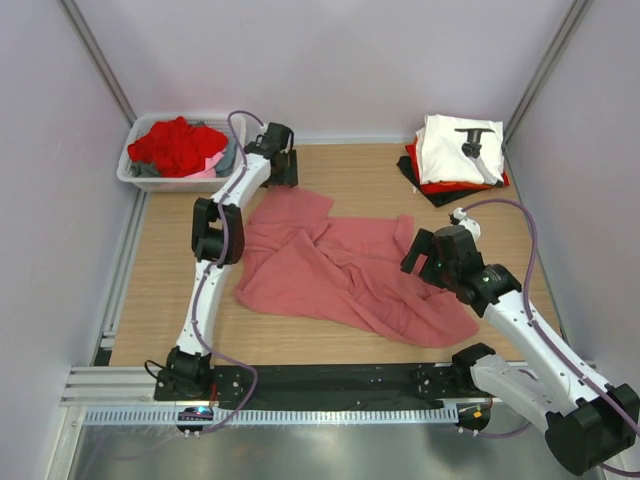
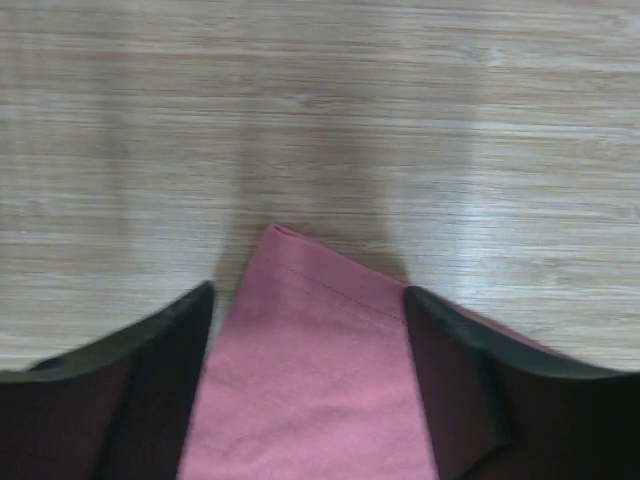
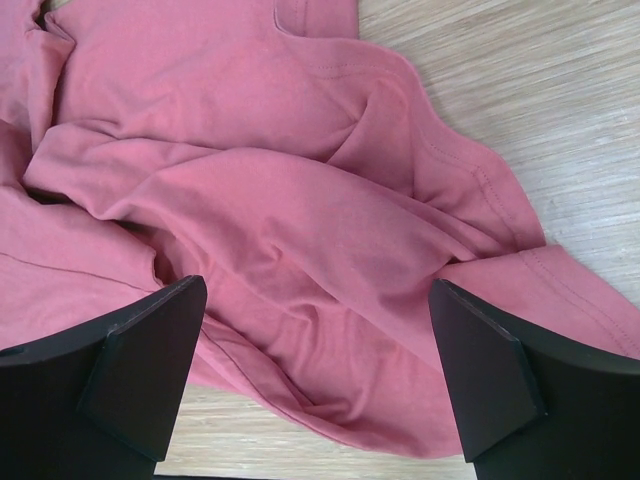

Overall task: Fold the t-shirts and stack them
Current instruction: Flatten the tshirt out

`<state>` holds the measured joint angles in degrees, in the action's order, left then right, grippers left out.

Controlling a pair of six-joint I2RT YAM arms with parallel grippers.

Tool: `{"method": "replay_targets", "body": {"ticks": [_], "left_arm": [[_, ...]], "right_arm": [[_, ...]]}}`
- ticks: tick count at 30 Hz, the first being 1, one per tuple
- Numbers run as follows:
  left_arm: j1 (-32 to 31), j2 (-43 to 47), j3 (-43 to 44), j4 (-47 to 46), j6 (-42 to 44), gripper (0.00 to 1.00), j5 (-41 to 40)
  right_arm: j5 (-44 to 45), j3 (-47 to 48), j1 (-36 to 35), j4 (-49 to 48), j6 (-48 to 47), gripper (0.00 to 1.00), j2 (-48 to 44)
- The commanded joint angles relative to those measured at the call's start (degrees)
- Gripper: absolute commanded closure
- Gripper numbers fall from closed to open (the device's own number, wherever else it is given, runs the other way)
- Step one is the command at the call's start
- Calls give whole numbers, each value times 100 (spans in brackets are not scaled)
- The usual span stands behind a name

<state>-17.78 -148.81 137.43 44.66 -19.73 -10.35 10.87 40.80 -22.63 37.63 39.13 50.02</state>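
From above we see the pink shirt [image 1: 340, 270], soft and plain, spread in loose, rumpled folds across the middle of the pale wooden table [image 1: 165, 280]. Far to its left a white plastic basket [image 1: 135, 178] holds a crumpled red shirt [image 1: 175, 145] with bits of grey and pink cloth beside it. Far to its right a folded white shirt [image 1: 450, 150] with black print tops a stack of red and black ones. The left gripper [image 1: 282, 172] sits at the pink shirt's far left corner, and the right gripper [image 1: 420, 262] is over its right side. From the left wrist, a hemmed, stitched corner of the pink shirt lies flat on the grained wood between two dark fingers [image 2: 160, 380], which stand apart and unclamped. From the right wrist, thick creases and a seamed edge of the pink shirt fill the gap under two wide-spread black fingers [image 3: 150, 360], released and gripping nothing.
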Motion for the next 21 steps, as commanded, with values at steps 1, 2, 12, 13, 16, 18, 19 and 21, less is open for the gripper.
{"method": "replay_targets", "body": {"ticks": [1,2,12,13,16,18,19,21], "left_arm": [[64,81,22,-72,-137,29,314],[64,81,-57,-124,-154,35,366],[64,606,-364,42,-233,100,692],[64,773,-479,112,-268,100,675],[38,1730,-1268,288,-383,100,753],[3,2510,-1937,499,-392,100,754],[-15,2802,-2165,578,-400,100,728],[-59,3277,-2886,657,-392,100,605]], "right_arm": [[-15,-19,22,-256,-90,0,8],[-24,-28,13,-299,-90,0,17],[133,-11,5,-379,-108,0,122],[186,77,13,-396,-125,0,157],[485,392,13,-414,-195,0,454],[556,639,13,-440,-239,0,762],[556,892,22,-484,-292,0,1120],[530,1210,127,-528,-433,3,1579]]}}
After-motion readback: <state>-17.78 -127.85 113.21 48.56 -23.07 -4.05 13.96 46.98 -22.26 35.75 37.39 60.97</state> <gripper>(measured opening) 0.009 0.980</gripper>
